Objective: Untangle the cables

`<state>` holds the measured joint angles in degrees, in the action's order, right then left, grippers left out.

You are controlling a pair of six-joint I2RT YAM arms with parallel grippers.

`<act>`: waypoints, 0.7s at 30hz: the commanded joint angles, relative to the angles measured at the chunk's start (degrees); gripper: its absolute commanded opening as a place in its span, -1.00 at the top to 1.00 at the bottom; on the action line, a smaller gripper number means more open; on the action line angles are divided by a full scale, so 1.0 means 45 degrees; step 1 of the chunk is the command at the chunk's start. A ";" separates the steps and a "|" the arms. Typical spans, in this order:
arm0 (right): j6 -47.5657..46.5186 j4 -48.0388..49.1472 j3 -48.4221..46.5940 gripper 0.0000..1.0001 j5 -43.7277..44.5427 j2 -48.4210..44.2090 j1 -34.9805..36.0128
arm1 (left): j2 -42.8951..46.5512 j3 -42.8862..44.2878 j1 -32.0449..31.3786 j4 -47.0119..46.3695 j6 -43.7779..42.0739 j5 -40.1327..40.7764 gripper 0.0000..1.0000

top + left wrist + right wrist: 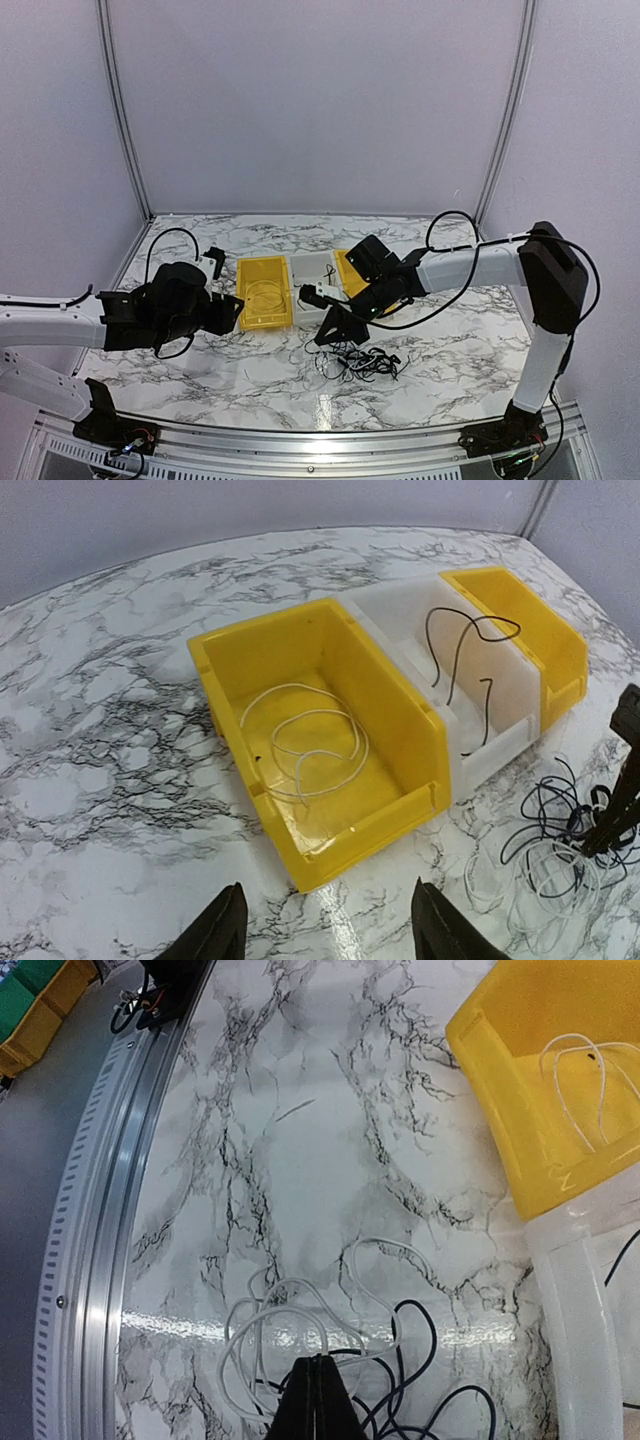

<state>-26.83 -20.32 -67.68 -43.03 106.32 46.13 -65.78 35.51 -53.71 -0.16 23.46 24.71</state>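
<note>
My left gripper (328, 935) hangs partly open, empty.
A white cable (300, 742) lies in the yellow bin (390, 705), a black cable (452, 665) in the clear bin (395, 600); my right gripper (315, 1360) is pinched closed in the cables (362, 363) heaped on the table (200, 380).

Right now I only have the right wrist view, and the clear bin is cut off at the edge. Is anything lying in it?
Observer: Yes. The left wrist view shows a black cable lying loosely curved inside the clear bin.
Operator: Is there another bin past it?
Observer: A second yellow bin sits beside it, on the side away from the first yellow bin.
Operator: Where is the left gripper?
Observer: The left gripper hovers open to the left of the first yellow bin, with nothing between its fingers.
</note>
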 commanded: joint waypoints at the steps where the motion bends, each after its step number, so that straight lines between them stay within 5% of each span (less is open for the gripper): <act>1: -0.0146 -0.0615 -0.0731 1.00 -0.0175 -0.1310 0.0138 | -0.0572 -0.0063 -0.0589 -0.1742 -0.1581 -0.2184 -0.18; 6: -0.0228 -0.1171 -0.0957 1.00 -0.0689 -0.2788 0.0136 | -0.1189 -0.0991 -0.1778 -0.4785 -0.2676 -0.3975 -0.23; 21: -0.0517 -0.4002 -0.3946 1.00 -0.2168 -0.3685 0.0139 | -0.6715 0.2465 -0.3770 -0.8855 -0.3371 -0.3651 -0.21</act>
<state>-27.64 -33.36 -79.68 -49.19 92.01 46.13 -90.67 44.23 -70.02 -31.53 9.10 9.23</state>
